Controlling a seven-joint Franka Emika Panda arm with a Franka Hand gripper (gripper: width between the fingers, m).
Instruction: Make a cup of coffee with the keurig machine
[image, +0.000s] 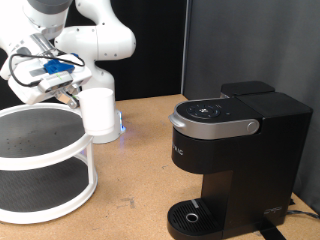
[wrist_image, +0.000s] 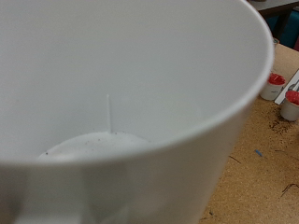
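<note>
The gripper (image: 68, 96) is seen at the cup's (image: 99, 112) rim, clamped on it. The cup is held up above the worktop (image: 140, 150), at ten o'clock from the keurig machine (image: 232, 160).

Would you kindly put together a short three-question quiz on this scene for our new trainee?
1. True or false: the cup stands on the drip tray of the keurig machine.
2. Which does the tool sit nearest to? A) the cup B) the machine's lid handle C) the two-tier white rack's lower shelf
3. Fill in: in the wrist view, the small pods lying on the table beyond the cup have ____ tops.

Key: 1 false, the cup is held up in the gripper at the exterior view's left, apart from the machine. 2 A. 3 red.
</note>
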